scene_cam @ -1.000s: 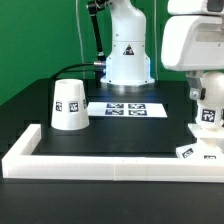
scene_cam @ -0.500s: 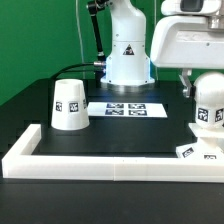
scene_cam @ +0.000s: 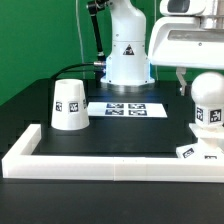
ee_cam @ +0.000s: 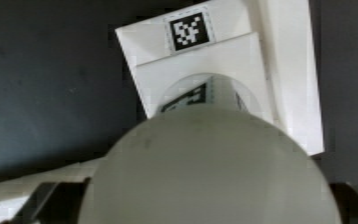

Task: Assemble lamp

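View: exterior.
Surface: a flat matte black table (scene_cam: 120, 135). A long low white border rail (scene_cam: 100, 163) with square edges runs along the front and the exterior view's left.
Room: a plain green backdrop (scene_cam: 40, 30). The arm's glossy white pedestal (scene_cam: 128, 50) stands at the rear centre.
Fixed board: the marker board (scene_cam: 125, 108), thin and flat with printed square tags, lies in front of the pedestal.
Cone: the shade (scene_cam: 68, 104) is matte white and tapered. It stands upright on the table at the exterior view's left and shows 3 tags.
Round part: the bulb (scene_cam: 207, 98) is matte white with a domed top and 2 tags lower down. It sits at the exterior view's right, above the base block (scene_cam: 197, 151); contact cannot be told.
Low part: the base block is angular, white and tagged, and is cut off by the frame edge.
Grip: the gripper (scene_cam: 205, 90) is clamped on the bulb, with 1 dark-tipped grey finger visible beside it.

View: wrist.
Round part: the smooth dome of the bulb (ee_cam: 211, 150) fills the near field.
Grip: the gripper (ee_cam: 197, 198) holds the bulb between 2 dark pads (ee_cam: 48, 200).
Low part: the base block (ee_cam: 220, 55) has flat white faces and 1 tag, and lies beyond the bulb.
Surface: the table (ee_cam: 43, 80) is dark and faintly grained.
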Tool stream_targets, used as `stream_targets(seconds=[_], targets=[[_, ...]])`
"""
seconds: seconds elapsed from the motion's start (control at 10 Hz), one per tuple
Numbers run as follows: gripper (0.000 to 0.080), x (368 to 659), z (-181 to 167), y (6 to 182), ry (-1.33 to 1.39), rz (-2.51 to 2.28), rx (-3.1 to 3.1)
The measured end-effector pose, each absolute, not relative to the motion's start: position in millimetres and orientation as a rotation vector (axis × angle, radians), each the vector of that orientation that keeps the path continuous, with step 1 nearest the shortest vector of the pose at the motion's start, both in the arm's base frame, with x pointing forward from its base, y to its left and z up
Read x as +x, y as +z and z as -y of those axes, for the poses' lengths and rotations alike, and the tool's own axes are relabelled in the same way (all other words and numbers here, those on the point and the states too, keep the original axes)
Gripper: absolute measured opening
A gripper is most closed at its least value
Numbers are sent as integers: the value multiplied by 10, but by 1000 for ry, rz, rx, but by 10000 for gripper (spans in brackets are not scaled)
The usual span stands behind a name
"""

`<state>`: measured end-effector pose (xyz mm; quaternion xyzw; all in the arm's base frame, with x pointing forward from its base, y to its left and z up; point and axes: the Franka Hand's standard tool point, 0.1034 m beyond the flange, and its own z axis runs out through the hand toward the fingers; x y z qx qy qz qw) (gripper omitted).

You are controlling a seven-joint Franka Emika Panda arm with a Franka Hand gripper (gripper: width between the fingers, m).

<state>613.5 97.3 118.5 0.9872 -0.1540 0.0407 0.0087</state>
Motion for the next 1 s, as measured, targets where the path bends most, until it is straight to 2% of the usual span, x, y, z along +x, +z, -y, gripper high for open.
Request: stream_targets(seconds=[1.0], targets=[[579,6021,-1022,1152,-89,1949,2549]])
